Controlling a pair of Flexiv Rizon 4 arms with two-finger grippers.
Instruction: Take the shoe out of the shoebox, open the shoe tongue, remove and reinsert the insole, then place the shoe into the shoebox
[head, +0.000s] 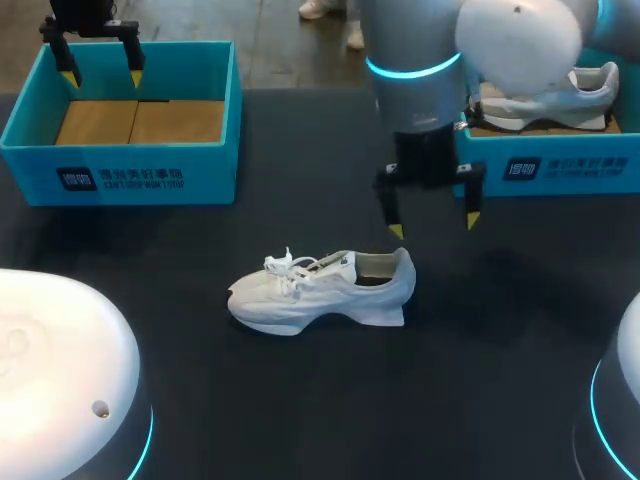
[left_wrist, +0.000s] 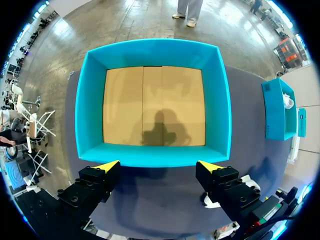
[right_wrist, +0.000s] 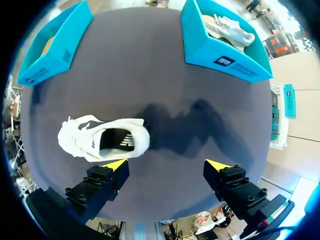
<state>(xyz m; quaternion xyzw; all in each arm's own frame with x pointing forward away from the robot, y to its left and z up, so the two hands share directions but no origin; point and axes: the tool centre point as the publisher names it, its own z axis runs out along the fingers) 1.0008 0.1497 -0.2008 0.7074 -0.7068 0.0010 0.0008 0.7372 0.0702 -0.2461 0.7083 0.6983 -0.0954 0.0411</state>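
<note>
Right pincer (head: 434, 226) released, hanging just behind the white shoe (head: 320, 290) on the counter (head: 450, 380); left pincer (head: 102, 78) released over the left shoebox (head: 120, 175). Two shoes, two shoeboxes; second shoe (head: 545, 100) inside the right shoebox (head: 560, 165).

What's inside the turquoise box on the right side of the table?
A white sneaker lies in the turquoise cardboard box. The robot's grey right arm covers part of the shoe and that end of the box, so anything else inside is hidden.

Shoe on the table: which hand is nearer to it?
Right. The right hand hovers beside the shoe, at its heel; the left hand hangs at the empty shoebox.
</note>
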